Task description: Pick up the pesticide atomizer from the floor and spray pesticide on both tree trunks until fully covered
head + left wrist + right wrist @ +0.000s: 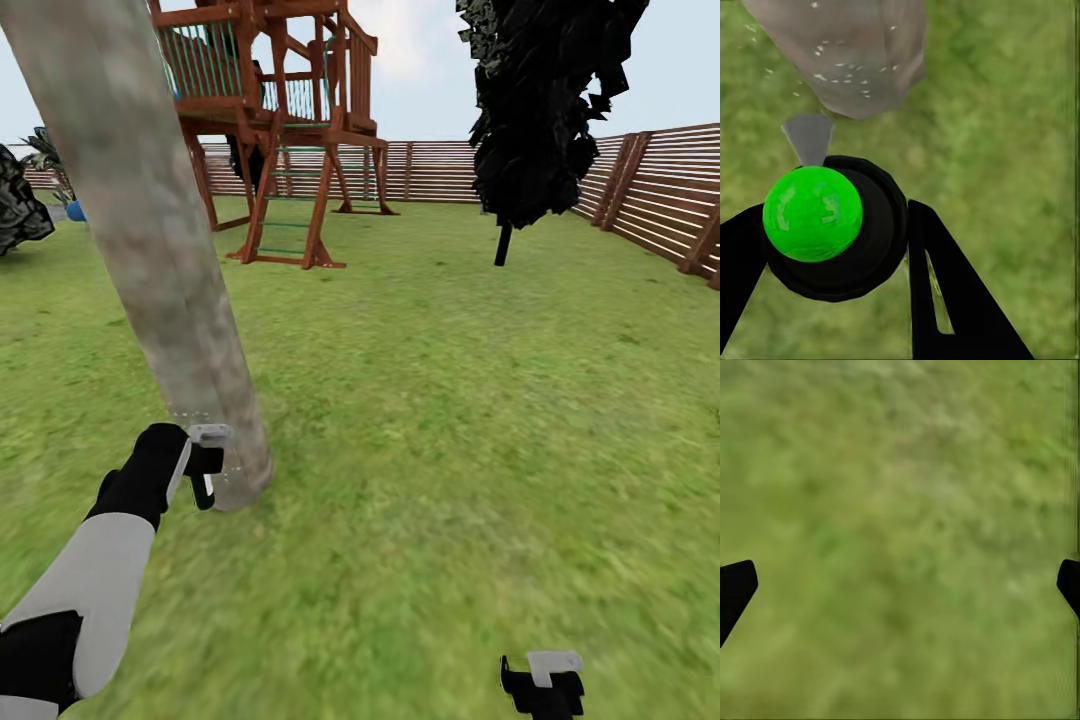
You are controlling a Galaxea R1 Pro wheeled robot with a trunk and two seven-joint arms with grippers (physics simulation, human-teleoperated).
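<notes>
Grass floor [450,400], fenced garden. Pale tree trunk [150,250] leans at head view left. Left end effector [832,247] closed around pesticide atomizer [832,225], green-topped, held just beside the trunk base; white specks there. Right end effector [900,585] wide open, empty, over grass.

Green lawn [450,400], slatted fence [660,190], wooden play tower [280,120], pale sky.
</notes>
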